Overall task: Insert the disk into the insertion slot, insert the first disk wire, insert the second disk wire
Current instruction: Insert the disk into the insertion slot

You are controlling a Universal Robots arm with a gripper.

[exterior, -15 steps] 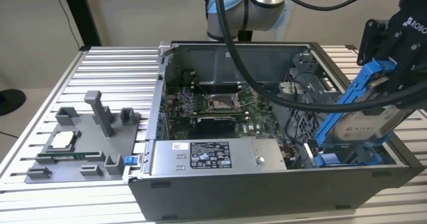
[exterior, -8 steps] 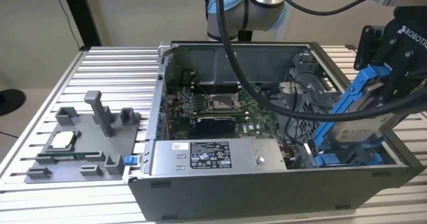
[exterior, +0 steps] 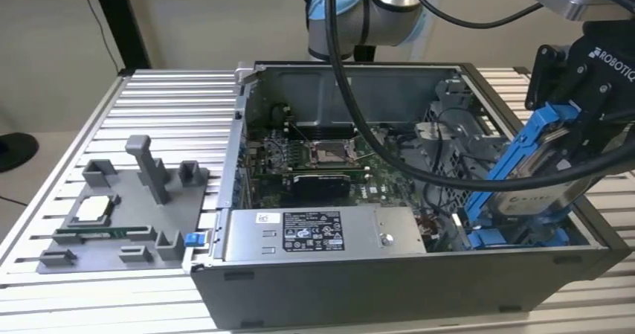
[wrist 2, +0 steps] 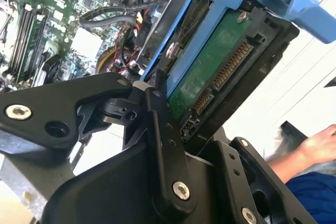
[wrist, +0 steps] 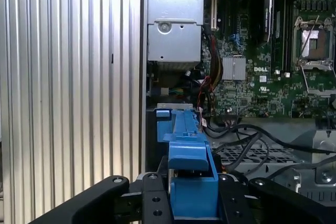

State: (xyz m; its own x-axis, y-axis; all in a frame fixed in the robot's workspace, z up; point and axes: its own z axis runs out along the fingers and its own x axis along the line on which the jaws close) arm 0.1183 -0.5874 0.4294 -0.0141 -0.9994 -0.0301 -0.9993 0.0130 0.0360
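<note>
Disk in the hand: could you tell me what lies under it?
The hand holds the disk tilted; under it blue rails of the slot show. The disk hides the slot floor.

a robotics lab bench. an open computer case (exterior: 397, 293) sits on a slotted aluminium table (exterior: 169, 103) beside a grey parts fixture (exterior: 109, 241).

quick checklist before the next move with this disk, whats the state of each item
1. claw shut on the disk: ok
2. disk lying in the insertion slot: not ok, it stands tilted over it
3. black cables clear of the slot: cannot tell
4. disk's connector bare, no wire in: ok
5. person's hand away from the claw: ok
</note>
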